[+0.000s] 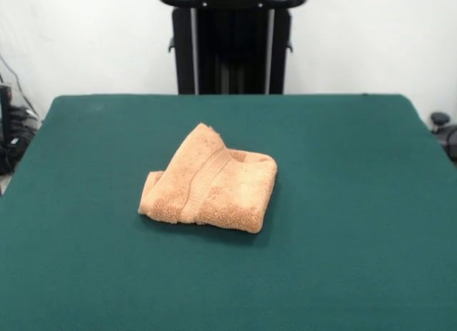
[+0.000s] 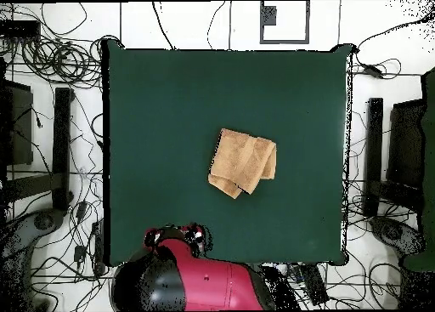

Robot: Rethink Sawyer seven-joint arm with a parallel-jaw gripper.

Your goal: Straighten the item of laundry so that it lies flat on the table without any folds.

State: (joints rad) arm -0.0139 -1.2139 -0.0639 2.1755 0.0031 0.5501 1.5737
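Where the dark green worktop [image 1: 357, 202] spreads widest, near its middle, the orange-tan towel [image 1: 211, 181] lies folded over on itself in a thick bundle. Nothing else rests on the worktop [image 2: 170, 113]; the felt around the towel is bare on every side, and no arm or other thing hangs over the cloth.

From the front, one layer crosses the bundle on a slant, a woven band stripe running down it, and the far corner rises to a blunt peak. The near edge is a rounded fold, and a small roll of cloth sticks out at the picture's left. The pedestal [image 1: 232, 46] stands behind the far edge, black and upright.

The overhead view shows what the front view does not — the towel [image 2: 244, 161] as an uneven four-sided patch with one pointed flap toward the robot's side, and the red and black arm [image 2: 191, 279] drawn back at the worktop's robot-side edge, well apart from the towel. Cables [image 2: 51, 53] sprawl over the floor around the worktop.

The tool shows clearly in neither view — I cannot tell how far open it is, but it holds nothing.
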